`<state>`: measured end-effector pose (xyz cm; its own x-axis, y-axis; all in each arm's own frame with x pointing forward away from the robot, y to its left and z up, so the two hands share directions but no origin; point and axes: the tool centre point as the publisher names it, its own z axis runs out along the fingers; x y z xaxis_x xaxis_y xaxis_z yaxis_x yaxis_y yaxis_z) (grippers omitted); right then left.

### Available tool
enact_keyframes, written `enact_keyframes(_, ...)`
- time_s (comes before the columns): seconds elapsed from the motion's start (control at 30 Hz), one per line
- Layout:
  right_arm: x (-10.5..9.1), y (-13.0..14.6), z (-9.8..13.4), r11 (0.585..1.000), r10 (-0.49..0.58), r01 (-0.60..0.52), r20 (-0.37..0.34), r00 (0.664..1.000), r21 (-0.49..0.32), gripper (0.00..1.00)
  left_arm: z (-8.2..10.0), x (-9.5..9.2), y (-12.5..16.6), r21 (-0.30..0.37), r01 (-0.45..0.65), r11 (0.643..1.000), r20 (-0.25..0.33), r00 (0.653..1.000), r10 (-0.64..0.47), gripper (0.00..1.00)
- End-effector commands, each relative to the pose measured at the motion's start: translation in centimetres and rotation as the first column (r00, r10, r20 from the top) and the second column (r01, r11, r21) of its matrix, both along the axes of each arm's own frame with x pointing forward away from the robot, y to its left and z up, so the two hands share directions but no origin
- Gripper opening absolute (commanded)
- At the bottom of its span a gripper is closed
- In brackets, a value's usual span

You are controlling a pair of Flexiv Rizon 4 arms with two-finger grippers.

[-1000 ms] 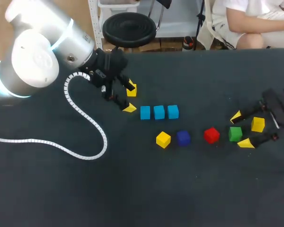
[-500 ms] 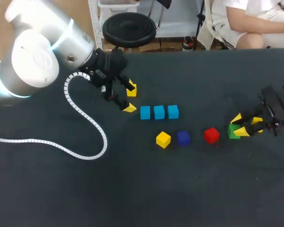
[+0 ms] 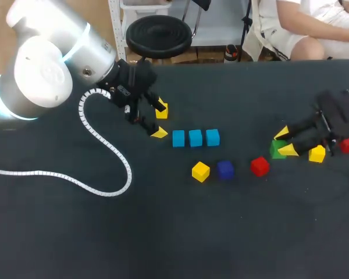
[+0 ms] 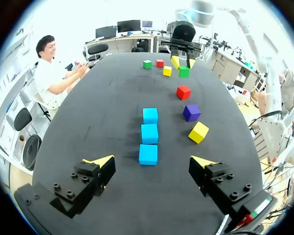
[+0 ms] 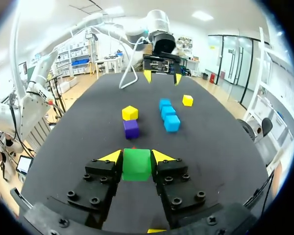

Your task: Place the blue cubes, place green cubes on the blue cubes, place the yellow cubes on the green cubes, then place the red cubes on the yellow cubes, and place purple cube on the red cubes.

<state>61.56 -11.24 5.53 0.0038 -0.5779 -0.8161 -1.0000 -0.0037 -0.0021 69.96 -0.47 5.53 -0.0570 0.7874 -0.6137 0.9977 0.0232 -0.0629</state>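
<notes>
Now our right gripper (image 3: 285, 142), middle right, clamps the green cube (image 5: 136, 165) by two flat opposite faces; we judge it light and rigid. Our left gripper (image 3: 160, 121) stands open.

The dark table (image 3: 163, 232) carries three blue cubes (image 3: 195, 138) in a close row at mid-frame. Below them runs a looser line, with a yellow cube (image 3: 200, 171), a purple cube (image 3: 225, 169) just beside it, and a red cube (image 3: 259, 166) further right. A second yellow cube (image 3: 161, 110) sits to the upper left of the row, and near the right edge lie a third yellow cube (image 3: 317, 154) and a second red cube (image 3: 348, 145), with a loose green cube (image 4: 147, 64) just beside that red one in the left wrist view.
</notes>
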Motion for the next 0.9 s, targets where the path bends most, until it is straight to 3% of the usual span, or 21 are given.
enact_keyframes(0.03,0.4,1.0,-0.1,1.000,0.010,-0.010,-0.002,1.000,-0.007,0.00,0.0,0.0,0.1,-0.003,0.001,1.000,0.002,1.000,-0.001,1.00)
enact_keyframes(0.4,0.9,2.3,0.6,1.000,0.006,-0.006,0.003,1.000,0.019,0.00,-0.4,1.8,4.1,0.012,-0.052,0.999,0.000,0.999,0.052,1.00)
enact_keyframes(0.9,1.6,9.1,3.8,0.999,0.042,-0.042,0.013,0.999,0.016,0.00,-0.4,2.3,5.2,-0.001,-0.025,1.000,0.016,1.000,0.025,1.00)
